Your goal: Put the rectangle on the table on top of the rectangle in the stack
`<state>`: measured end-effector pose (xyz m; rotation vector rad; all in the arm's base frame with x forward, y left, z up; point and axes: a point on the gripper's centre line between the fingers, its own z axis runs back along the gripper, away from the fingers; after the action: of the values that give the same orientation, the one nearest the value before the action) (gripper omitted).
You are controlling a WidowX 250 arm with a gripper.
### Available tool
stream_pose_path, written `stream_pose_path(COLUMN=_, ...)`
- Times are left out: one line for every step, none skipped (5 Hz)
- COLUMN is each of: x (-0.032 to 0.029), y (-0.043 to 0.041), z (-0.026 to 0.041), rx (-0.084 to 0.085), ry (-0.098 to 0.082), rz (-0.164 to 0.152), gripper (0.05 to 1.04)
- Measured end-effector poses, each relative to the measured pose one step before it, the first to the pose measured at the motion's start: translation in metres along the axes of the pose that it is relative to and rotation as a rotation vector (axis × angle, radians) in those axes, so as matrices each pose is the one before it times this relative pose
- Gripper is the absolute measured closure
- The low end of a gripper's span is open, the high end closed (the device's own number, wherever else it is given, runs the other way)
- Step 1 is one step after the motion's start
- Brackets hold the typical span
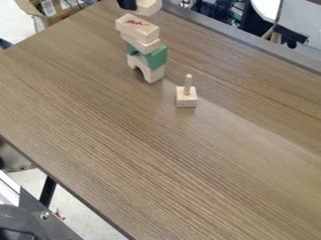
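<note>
Rectangle (149, 7) at top edge, long axis unclear

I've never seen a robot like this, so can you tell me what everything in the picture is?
One camera looks down at a slant on a wooden table. The black bit at the top edge is part of the robot's gripper, its "hand". A pale block is right by it, but I can't tell whether it's held. Below is a stack: a pale arch, green pieces, then two pale blocks, the top one with red marks. Beside it, a small block has an upright peg.
</note>
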<state>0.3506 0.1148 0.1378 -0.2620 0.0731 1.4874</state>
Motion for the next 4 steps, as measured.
stream_pose_path(x=-0.00120, y=-0.00028, z=-0.00114, rx=0.0017, ry=-0.0009, rz=0.0006, gripper=0.501)
stream_pose_path(x=-0.00263, y=0.00064, z=-0.00106, rx=0.0168, ry=-0.0077, rz=-0.0010, gripper=0.205)
stream_pose_path(x=-0.00264, y=0.00065, z=-0.00001, rx=0.0095, ry=0.0073, rz=-0.0061, gripper=0.077)
stream_pose_path(x=-0.00055, y=-0.00347, z=0.00554, rx=-0.0128, ry=-0.0012, rz=-0.0077, gripper=0.083)
